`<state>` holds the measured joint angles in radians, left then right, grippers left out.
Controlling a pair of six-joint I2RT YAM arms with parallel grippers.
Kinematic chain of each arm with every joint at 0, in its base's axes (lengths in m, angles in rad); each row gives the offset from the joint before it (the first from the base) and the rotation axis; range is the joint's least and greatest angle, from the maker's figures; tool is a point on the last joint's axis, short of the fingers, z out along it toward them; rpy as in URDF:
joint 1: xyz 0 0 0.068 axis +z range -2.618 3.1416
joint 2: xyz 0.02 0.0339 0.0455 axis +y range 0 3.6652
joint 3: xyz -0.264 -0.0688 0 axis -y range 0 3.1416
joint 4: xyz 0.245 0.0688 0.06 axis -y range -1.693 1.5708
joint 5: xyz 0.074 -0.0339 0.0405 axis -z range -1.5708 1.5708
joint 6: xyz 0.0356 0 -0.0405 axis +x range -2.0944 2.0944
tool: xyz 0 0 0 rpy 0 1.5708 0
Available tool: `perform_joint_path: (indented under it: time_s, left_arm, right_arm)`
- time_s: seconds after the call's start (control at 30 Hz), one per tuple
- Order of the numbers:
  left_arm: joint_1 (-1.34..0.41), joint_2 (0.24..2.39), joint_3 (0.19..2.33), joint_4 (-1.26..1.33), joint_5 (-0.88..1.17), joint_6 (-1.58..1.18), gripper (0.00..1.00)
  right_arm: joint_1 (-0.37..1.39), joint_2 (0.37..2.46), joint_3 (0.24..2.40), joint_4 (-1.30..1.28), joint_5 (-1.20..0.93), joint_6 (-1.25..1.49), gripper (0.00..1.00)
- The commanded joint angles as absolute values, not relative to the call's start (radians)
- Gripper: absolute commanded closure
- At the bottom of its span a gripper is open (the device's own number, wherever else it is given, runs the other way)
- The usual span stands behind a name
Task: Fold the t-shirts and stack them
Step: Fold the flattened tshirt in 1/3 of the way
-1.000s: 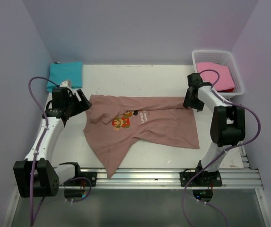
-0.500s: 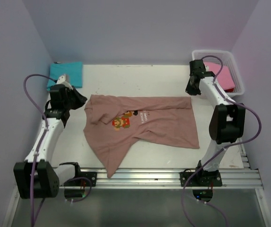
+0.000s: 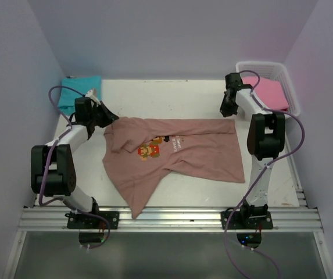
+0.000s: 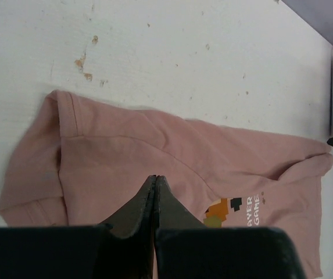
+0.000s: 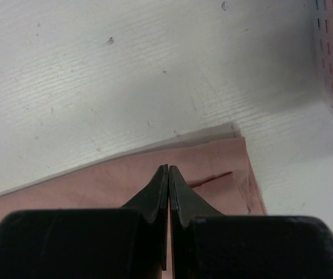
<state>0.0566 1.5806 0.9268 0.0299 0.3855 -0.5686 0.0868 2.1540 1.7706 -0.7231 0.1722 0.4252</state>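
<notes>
Top external view first, and the white tabletop (image 3: 172,96) fills the cell, with the salmon-brown t-shirt (image 3: 178,154) sprawled across its middle, chest print (image 3: 149,151) facing up. Its collar end points at the left arm, its hem at the right, and one rumpled flap trails toward the near rail. That's laid out, folks, but not folded, and not flat either by the look of it. Far right, the white basket (image 3: 292,87) holds the pink t-shirt (image 3: 271,93), waiting its turn, I'd say. Far left corner, the teal t-shirt (image 3: 76,93) sits in a neat rectangle, which reads as one shirt done. So roughly a third of the way: two folds and the stacking are left. Now the small stuff. The left gripper (image 3: 99,113) hovers at the shoulder edge, jaws pinched together with no cloth visible between them in the left wrist view. The right gripper (image 3: 227,107) hangs over the far hem corner, jaws likewise pressed tight and empty as far as its own camera shows.
</notes>
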Motion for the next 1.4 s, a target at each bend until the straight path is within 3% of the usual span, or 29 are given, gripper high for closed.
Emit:
perform_joint_path:
  time_s: [0.0,0.3,0.57,0.93,1.37]
  left_arm:
    - [0.063,1.634,0.968,0.135,0.430,-0.601,1.00]
    - [0.061,1.686,0.992,0.069,0.403,-0.589,1.00]
    - [0.061,1.772,1.020,0.055,0.403,-0.606,1.00]
    - [0.063,2.006,1.158,0.069,0.403,-0.630,1.00]
    - [0.069,2.264,1.618,-0.125,0.374,-0.626,1.00]
  right_arm:
    - [0.091,2.158,1.799,-0.721,0.147,0.417,1.00]
    - [0.091,2.065,1.594,-0.654,0.146,0.437,1.00]
    - [0.091,2.129,1.637,-0.681,0.143,0.436,1.00]
    - [0.091,2.290,1.900,-0.767,0.147,0.433,1.00]
    - [0.089,2.534,2.292,-0.850,0.146,0.433,1.00]
